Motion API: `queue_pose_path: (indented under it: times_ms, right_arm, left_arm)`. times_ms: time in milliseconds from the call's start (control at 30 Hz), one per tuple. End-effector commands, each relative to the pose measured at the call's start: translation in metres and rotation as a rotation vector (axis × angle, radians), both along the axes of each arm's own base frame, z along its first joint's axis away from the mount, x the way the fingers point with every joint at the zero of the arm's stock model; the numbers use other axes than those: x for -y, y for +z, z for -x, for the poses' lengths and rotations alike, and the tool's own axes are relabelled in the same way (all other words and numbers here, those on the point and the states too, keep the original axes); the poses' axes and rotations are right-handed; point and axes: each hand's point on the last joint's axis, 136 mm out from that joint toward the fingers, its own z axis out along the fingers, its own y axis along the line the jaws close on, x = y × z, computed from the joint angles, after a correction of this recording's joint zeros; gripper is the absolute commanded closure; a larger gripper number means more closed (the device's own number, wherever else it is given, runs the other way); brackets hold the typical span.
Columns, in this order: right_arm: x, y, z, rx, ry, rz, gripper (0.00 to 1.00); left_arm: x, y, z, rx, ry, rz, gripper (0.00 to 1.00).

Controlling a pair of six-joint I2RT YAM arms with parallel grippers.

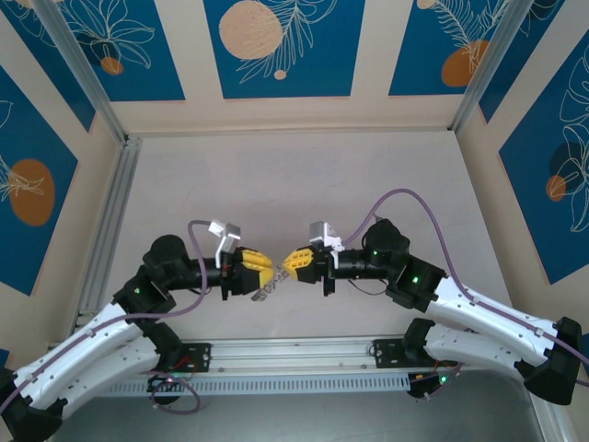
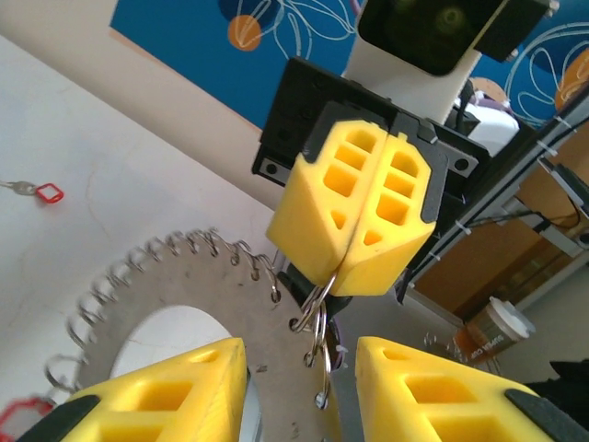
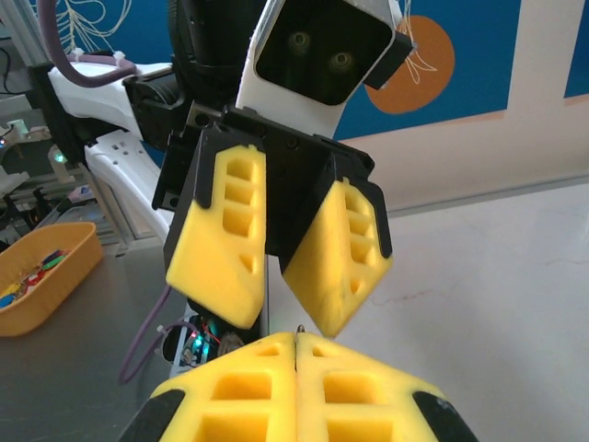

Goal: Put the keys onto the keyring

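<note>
Nose to nose by middle of worktop's (image 1: 294,175) near edge: right gripper (image 1: 288,262) had jaws together, clamped on small loop at rim of keyring (image 2: 184,281). Facing it, left gripper (image 1: 268,273) had jaws apart, keyring's rim lying between them. Small wire loops fringed ring's edge. Red-headed key (image 2: 48,192) lay well apart on bare worktop
</note>
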Motion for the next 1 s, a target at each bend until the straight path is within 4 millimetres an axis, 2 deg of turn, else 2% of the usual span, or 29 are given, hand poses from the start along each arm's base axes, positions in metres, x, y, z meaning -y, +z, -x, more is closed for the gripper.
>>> queue_pose_path:
  times_ms: [0,333,600,967]
  right_arm:
    - [0.003,0.016,0.007,0.026,0.033,-0.063,1.00]
    - [0.004,0.016,0.009,0.013,0.045,-0.071,1.00]
    - [0.003,0.014,0.011,0.000,0.053,-0.064,1.00]
    - [0.003,0.013,0.010,-0.011,0.050,-0.068,1.00]
  left_arm:
    - [0.004,0.021,0.004,0.103,-0.019,0.037,0.67]
    - [0.013,0.025,0.007,0.123,-0.052,0.045,0.79]
    - [0.017,0.031,0.010,0.150,-0.063,0.050,0.83]
    - [0.021,0.030,0.014,0.171,-0.079,0.046,0.99]
